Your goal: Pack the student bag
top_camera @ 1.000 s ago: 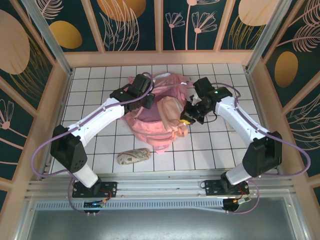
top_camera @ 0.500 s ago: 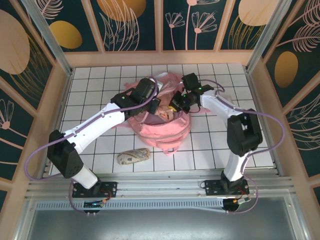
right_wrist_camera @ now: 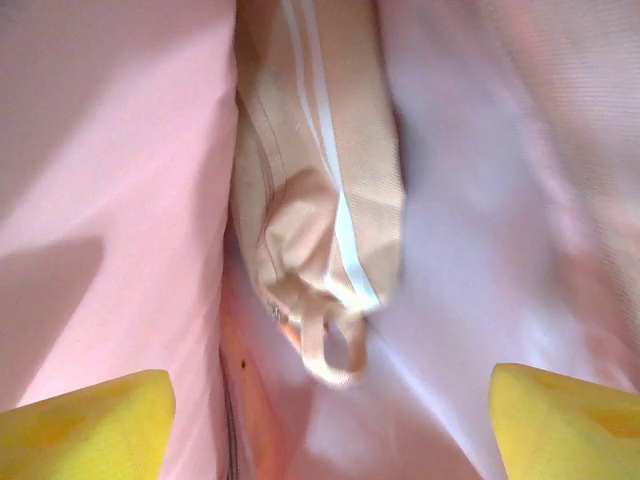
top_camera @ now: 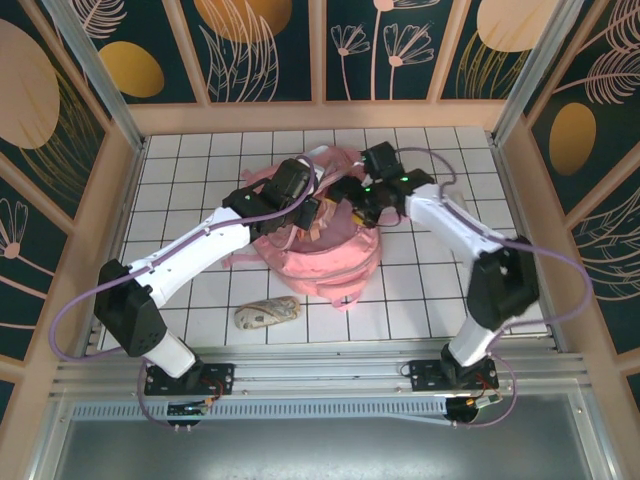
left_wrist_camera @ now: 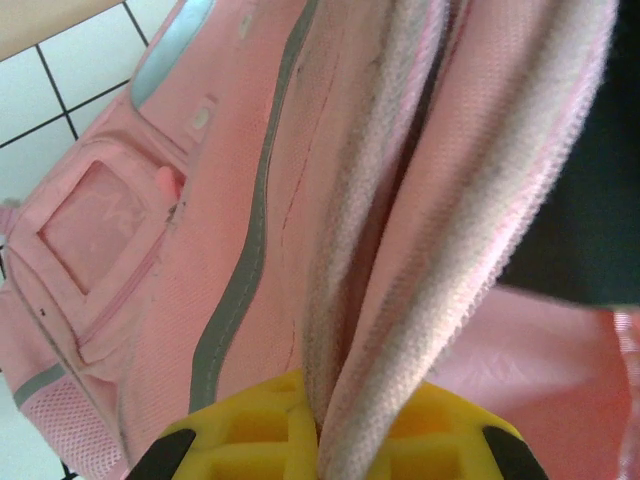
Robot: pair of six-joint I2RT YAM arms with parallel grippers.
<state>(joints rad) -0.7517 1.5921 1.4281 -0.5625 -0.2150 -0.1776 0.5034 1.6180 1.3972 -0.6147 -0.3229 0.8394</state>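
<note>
Left fingers [left_wrist_camera: 240, 435] pinch the student bag [top_camera: 320, 265] rim — right fingers [right_wrist_camera: 80, 420] spread, empty; bag lies near-to-far, mouth far.

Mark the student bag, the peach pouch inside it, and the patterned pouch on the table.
student bag [top_camera: 320, 264], top view, near-side fabric panel.
peach pouch [right_wrist_camera: 305, 195], right wrist view, its body.
patterned pouch [top_camera: 268, 313], top view, its middle.
</note>
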